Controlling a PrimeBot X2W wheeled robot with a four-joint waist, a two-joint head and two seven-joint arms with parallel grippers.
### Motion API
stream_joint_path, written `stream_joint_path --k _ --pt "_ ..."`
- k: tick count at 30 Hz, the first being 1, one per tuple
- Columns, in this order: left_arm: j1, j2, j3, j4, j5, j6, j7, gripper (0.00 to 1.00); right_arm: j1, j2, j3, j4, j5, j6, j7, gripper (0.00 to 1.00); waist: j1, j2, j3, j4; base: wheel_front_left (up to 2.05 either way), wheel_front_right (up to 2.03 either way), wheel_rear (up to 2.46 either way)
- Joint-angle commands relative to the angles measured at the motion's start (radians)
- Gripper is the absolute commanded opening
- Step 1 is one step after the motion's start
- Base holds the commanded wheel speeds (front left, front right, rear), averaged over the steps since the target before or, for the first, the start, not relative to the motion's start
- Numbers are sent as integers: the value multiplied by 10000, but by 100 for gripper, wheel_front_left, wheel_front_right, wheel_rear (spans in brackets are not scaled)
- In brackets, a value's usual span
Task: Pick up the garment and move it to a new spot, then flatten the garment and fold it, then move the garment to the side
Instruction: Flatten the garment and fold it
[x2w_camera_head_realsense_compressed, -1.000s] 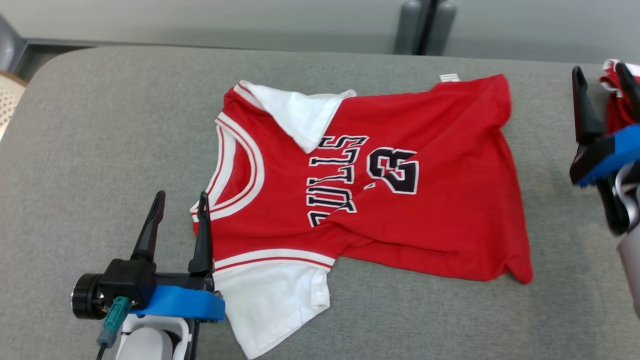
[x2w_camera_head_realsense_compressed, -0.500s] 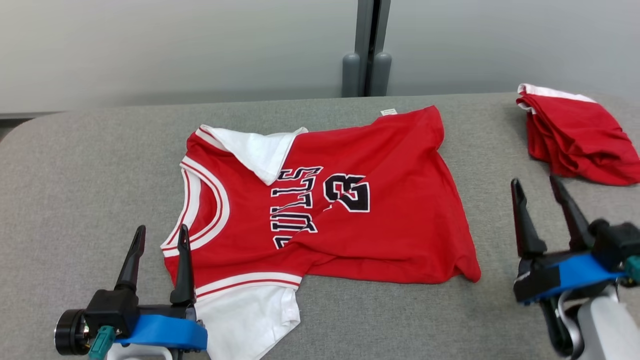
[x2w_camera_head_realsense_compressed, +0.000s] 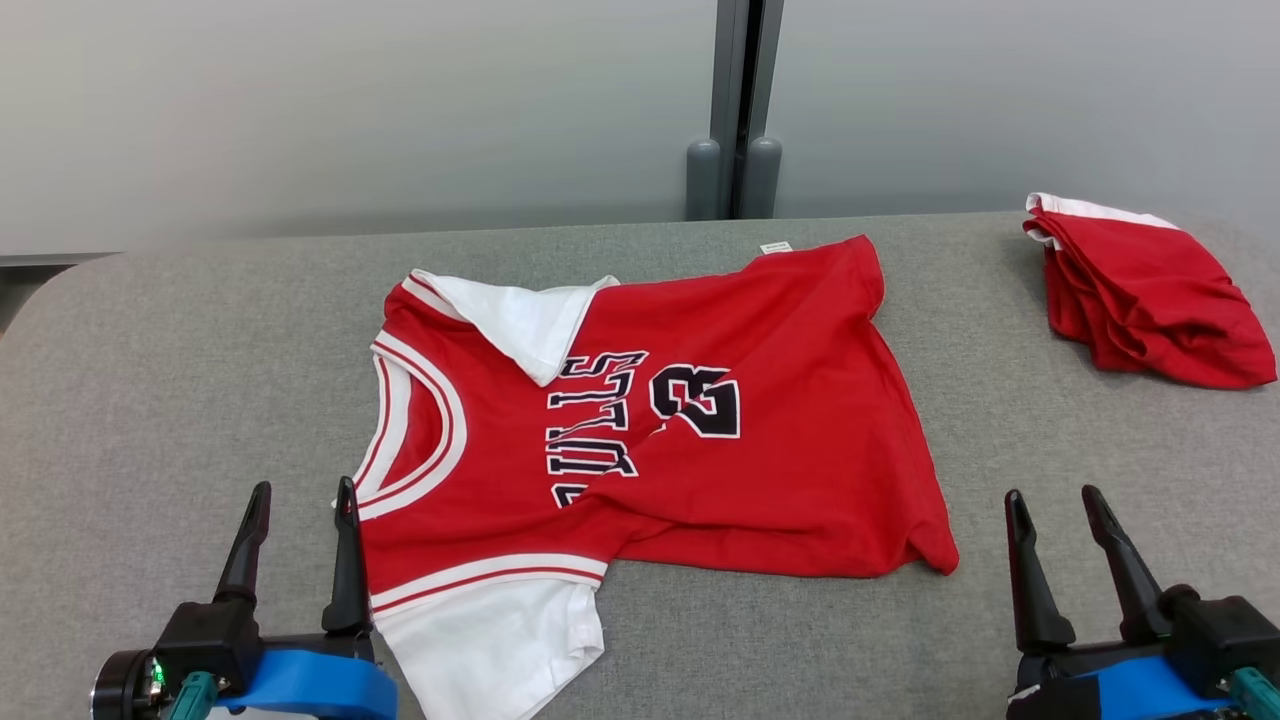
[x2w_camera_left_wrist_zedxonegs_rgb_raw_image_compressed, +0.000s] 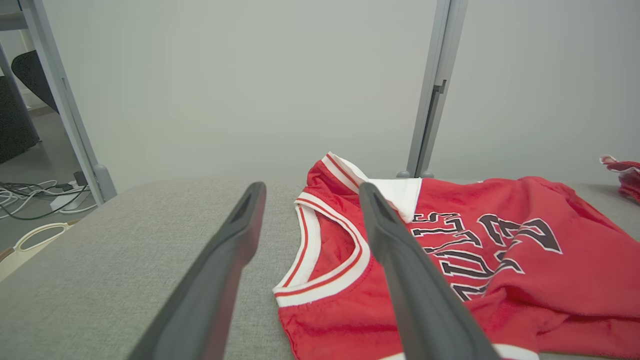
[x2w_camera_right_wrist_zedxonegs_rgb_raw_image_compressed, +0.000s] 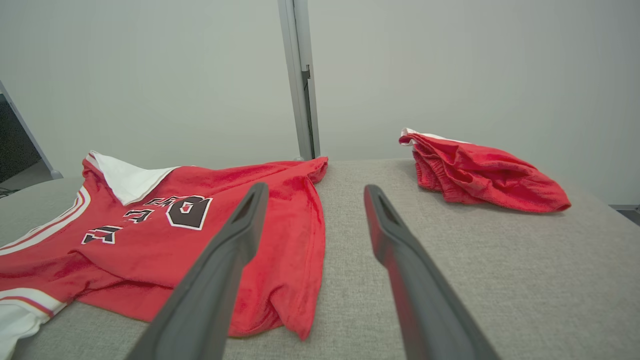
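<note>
The garment (x2w_camera_head_realsense_compressed: 800, 470) is a red jersey with white sleeves and dark lettering. It lies spread on the grey table (x2w_camera_head_realsense_compressed: 200, 350), collar to the left, the far sleeve folded over its chest and its near edge wrinkled. My left gripper (x2w_camera_head_realsense_compressed: 304, 485) stands open just left of the collar, its right finger at the collar's edge, holding nothing. The left wrist view shows the left gripper (x2w_camera_left_wrist_zedxonegs_rgb_raw_image_compressed: 311, 186) open with the garment (x2w_camera_left_wrist_zedxonegs_rgb_raw_image_compressed: 550, 280) beside its right finger. My right gripper (x2w_camera_head_realsense_compressed: 1052, 493) is open and apart from the hem corner. In the right wrist view the right gripper (x2w_camera_right_wrist_zedxonegs_rgb_raw_image_compressed: 315, 186) is open, with the garment (x2w_camera_right_wrist_zedxonegs_rgb_raw_image_compressed: 150, 250) to its left.
A second red garment (x2w_camera_head_realsense_compressed: 1140, 300), bunched into a pile, lies at the table's far right; the pile (x2w_camera_right_wrist_zedxonegs_rgb_raw_image_compressed: 480, 175) is ahead and to the right of my right gripper. A grey post (x2w_camera_head_realsense_compressed: 740, 100) stands behind the table against a pale wall. Bare grey cloth surrounds the jersey.
The head camera has tilted up, so more of the wall and the whole far pile are in view. My right gripper has drawn back from beside the pile to near the jersey's hem corner. The jersey lies unchanged.
</note>
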Motion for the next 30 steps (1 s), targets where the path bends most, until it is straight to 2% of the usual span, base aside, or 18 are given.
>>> stream_joint_path --k 1,15,30 --pt "97 24 61 33 63 26 -46 100 222 67 17 -190 -115 5 56 100 1 -1 -40 2 0 0 0" --pt "257 -1 15 75 154 207 -46 100 583 178 123 -579 -240 4 494 100 1 -1 -135 22 0 0 0" --pt "457 -16 -635 1565 -184 25 -46 100 -113 174 -187 1220 -213 5 206 100 1 -1 184 97 0 0 0"
